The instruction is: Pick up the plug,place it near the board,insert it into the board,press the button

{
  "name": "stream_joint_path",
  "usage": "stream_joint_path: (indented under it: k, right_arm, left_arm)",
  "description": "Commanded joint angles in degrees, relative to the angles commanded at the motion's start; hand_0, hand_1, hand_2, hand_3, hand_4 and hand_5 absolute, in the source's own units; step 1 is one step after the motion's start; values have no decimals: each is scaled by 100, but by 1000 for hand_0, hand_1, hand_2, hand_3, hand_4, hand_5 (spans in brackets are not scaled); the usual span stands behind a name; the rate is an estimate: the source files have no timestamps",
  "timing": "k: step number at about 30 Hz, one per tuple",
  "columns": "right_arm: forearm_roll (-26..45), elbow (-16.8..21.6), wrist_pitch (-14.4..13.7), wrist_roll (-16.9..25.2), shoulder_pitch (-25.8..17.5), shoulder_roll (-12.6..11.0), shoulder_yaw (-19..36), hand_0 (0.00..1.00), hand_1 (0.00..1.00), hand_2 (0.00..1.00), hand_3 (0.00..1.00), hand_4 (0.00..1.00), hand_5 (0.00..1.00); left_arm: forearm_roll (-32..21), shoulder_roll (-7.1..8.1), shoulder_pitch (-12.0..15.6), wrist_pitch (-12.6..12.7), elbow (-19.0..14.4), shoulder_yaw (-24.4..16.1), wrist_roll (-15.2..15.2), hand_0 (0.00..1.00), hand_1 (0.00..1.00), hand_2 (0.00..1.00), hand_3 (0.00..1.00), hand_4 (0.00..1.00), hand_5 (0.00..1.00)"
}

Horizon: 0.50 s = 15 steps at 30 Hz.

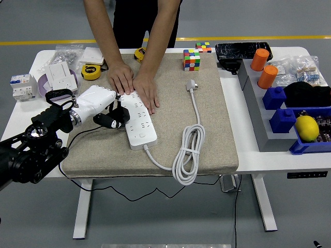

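The surface [232, 129] is a white height-adjustable top on white legs, standing on a grey floor with a yellow line running across behind it. A beige mat [170, 103] covers its middle.

On the mat lies the board [138, 118], a white power strip set lengthwise from far left to near right. Its white cable [189, 155] leaves the near end, forms a coil at the mat's near edge, and runs up to its own white plug [191, 84], which lies loose on the mat, well apart from the board.

A person stands at the far side. Both of the person's hands [133, 82] lie flat, side by side, on the far end of the board.

The left hand [106, 109] reaches in from the lower left, with a white shell and black fingers [118, 118]. The fingers are curled at the board's left edge. A black cord [88, 132] runs from under the hand toward the mat's near left edge. Whether the fingers grip a black plug cannot be determined; the fingertips and anything between them merge into one dark shape.

The left side of the surface holds a tape measure [91, 71], white electrical parts and bags. A colour cube [191, 60] stands at the mat's far edge. On the right are blue bins [297, 124], orange cylinders [264, 67] and a yellow ball [306, 127]. The bins are cut off by the right edge.
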Motion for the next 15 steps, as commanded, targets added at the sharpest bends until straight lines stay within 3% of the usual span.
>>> stream_joint_path:
  k: [9, 10, 15]
  right_arm:
    - [12, 0, 22, -2, -19, 6, -12, 896, 824, 773, 790, 998, 879]
    - [9, 0, 21, -2, -20, 5, -9, 897, 824, 773, 790, 998, 880]
    - [24, 0, 23, 1, -15, 0, -14, 897, 824, 773, 790, 998, 880]
  left_arm:
    - [12, 2, 4, -81, 1, -7, -15, 357, 402, 342, 385, 577, 146]
    - [14, 4, 3, -107, 1, -7, -14, 463, 634, 552, 518, 883, 319]
    - [-3, 14, -15, -192, 12, -24, -31, 463, 634, 552, 518, 883, 319]
